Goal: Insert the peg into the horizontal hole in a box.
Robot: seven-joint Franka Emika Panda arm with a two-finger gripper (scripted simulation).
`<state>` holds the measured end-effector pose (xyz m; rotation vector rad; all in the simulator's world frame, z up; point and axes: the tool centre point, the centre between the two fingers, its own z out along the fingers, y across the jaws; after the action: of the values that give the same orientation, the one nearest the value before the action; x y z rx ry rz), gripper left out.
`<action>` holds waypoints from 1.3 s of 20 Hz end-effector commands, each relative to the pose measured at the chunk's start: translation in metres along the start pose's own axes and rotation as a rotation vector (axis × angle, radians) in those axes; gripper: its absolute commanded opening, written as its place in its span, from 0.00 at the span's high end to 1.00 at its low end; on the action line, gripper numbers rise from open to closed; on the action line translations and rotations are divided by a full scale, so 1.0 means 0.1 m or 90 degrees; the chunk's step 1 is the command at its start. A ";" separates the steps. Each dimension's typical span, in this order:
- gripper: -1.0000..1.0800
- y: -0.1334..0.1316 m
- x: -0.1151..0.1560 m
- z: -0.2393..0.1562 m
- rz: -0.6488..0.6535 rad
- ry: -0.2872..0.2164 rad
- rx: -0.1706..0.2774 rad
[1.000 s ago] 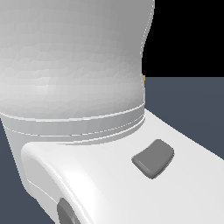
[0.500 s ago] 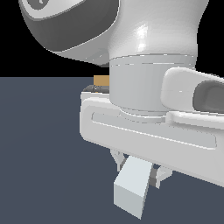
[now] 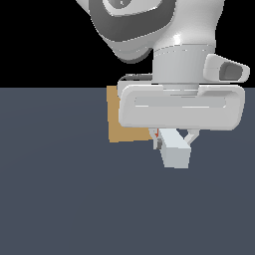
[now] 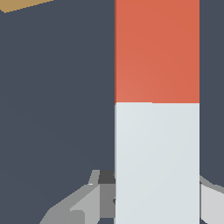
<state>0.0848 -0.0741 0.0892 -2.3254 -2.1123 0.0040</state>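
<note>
Below the broad white hand of the arm, your gripper point(image 3: 172, 141) is clamped on the peg point(image 3: 175, 151), its fingers pressed against the bar's two sides. From the exterior view you see mostly the peg's white end face pointing toward the camera, with only a sliver of orange-red showing behind it near the fingers. Your wrist view shows the peg point(image 4: 156, 131) running lengthwise away from the gripper point(image 4: 153, 197), white half held between the fingers, orange-red half extending out over the dark grey floor point(image 4: 57, 109). Farther back, on the exterior view's left of the gripper, the tan box point(image 3: 125, 122) stands on the floor point(image 3: 74, 199), partly hidden by the hand. You cannot see the box's opening in either view; only a tan corner point(image 4: 22, 4) appears in the wrist view, apart from the peg.
</note>
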 end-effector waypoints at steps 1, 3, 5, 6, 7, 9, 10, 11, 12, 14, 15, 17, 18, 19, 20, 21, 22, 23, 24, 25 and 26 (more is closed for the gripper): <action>1.00 0.04 0.21 -0.09 -0.055 0.000 -0.002; 1.00 0.04 0.35 -0.13 -0.090 0.000 -0.002; 1.00 0.03 0.47 -0.17 -0.119 0.000 -0.002; 1.00 0.03 0.52 -0.19 -0.131 0.001 -0.002; 1.00 0.03 0.56 -0.20 -0.141 0.001 -0.001; 1.00 0.02 0.63 -0.22 -0.158 0.001 -0.001; 1.00 0.01 0.65 -0.23 -0.163 0.001 -0.001; 1.00 0.01 0.67 -0.23 -0.168 0.001 -0.001; 1.00 0.01 0.68 -0.24 -0.170 0.001 -0.001; 1.00 0.01 0.68 -0.24 -0.171 0.001 -0.001; 1.00 0.01 0.67 -0.23 -0.168 0.001 -0.001; 1.00 0.01 0.65 -0.23 -0.163 0.001 -0.001; 1.00 0.01 0.64 -0.23 -0.162 0.001 -0.001; 1.00 0.01 0.64 -0.23 -0.162 0.001 -0.001; 1.00 0.01 0.64 -0.23 -0.162 0.001 -0.001; 1.00 0.01 0.64 -0.23 -0.162 0.001 -0.001; 1.00 0.00 0.64 -0.21 -0.162 0.001 0.001; 1.00 0.01 0.64 -0.23 -0.162 0.001 -0.001; 1.00 0.02 0.64 -0.25 -0.163 0.001 -0.003; 1.00 0.02 0.64 -0.25 -0.163 0.001 -0.003; 1.00 0.02 0.64 -0.25 -0.163 0.001 -0.003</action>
<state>0.0915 -0.0107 0.1112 -2.0369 -2.3910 0.0019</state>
